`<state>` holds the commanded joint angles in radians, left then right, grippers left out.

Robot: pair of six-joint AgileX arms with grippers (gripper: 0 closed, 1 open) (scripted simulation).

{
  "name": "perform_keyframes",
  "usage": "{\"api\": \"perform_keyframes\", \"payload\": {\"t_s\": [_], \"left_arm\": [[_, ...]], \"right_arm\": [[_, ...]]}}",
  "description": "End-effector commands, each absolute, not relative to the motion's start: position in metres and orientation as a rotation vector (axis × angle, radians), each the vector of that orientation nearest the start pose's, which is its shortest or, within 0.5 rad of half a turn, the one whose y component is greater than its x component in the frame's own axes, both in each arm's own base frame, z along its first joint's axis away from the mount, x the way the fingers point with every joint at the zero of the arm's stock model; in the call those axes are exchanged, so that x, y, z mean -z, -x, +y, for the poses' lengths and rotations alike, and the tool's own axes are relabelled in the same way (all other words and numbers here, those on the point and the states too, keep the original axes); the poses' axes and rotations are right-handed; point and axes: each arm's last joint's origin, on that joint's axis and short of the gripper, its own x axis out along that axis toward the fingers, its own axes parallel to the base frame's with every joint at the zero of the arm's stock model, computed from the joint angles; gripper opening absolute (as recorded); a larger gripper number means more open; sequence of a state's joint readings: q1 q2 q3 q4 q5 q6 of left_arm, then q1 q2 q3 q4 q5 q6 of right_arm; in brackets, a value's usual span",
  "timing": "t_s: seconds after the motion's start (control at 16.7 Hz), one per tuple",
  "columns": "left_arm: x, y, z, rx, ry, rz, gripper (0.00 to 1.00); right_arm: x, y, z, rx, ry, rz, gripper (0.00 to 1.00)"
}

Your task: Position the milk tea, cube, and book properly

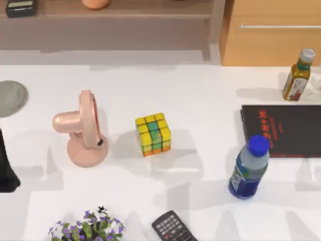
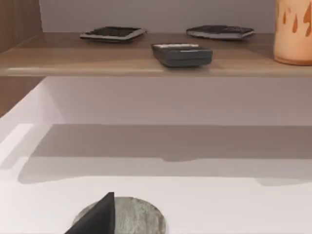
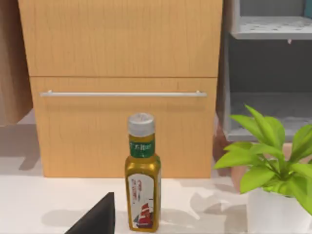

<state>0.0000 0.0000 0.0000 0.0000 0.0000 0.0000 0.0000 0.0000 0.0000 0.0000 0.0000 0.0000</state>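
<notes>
The cube (image 1: 153, 133), mostly yellow with green and orange stickers, sits on the white table (image 1: 200, 95) near its middle. The milk tea (image 1: 95, 3) stands on the wooden shelf (image 1: 150, 9) at the back; in the left wrist view it is a peach-orange container (image 2: 294, 32) at the shelf's end. The book is at the right of the table. My left arm (image 1: 6, 170) is parked at the table's left edge, and a dark part of my left gripper (image 2: 95, 218) shows above a grey disc (image 2: 127, 217). A dark part of my right gripper (image 3: 95, 217) shows near an olive-yellow bottle (image 3: 142, 192).
A pink fan (image 1: 81, 129) stands left of the cube. A blue bottle (image 1: 249, 167), a flat black volume with red lettering (image 1: 293, 131) and the olive bottle (image 1: 299, 75) are at the right. A remote (image 1: 173, 228) and flowers (image 1: 88, 228) lie at the front. A wooden cabinet (image 1: 273, 35) stands back right.
</notes>
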Motion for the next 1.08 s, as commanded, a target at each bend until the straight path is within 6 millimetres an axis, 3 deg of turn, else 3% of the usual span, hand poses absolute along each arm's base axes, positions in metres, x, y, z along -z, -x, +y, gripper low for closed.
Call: {"api": "perform_keyframes", "payload": {"t_s": [0.24,0.42,0.6,0.84,1.08], "left_arm": [[-0.169,-0.106,-0.002,0.004,0.001,-0.017,1.0],[-0.199,-0.111,-0.005,0.011,0.006,-0.065,1.0],[-0.238,-0.129,-0.011,0.017,0.016,-0.094,1.0],[-0.272,-0.192,-0.029,0.022,0.02,-0.045,1.0],[-0.261,-0.277,-0.064,0.025,0.005,0.045,1.0]], "right_arm": [[-0.16,-0.106,-0.001,0.0,0.0,0.0,1.0],[-0.16,-0.106,-0.001,0.0,0.0,0.0,1.0],[-0.16,-0.106,-0.001,0.0,0.0,0.0,1.0],[-0.16,-0.106,-0.001,0.0,0.0,0.0,1.0],[-0.16,-0.106,-0.001,0.0,0.0,0.0,1.0]]}}
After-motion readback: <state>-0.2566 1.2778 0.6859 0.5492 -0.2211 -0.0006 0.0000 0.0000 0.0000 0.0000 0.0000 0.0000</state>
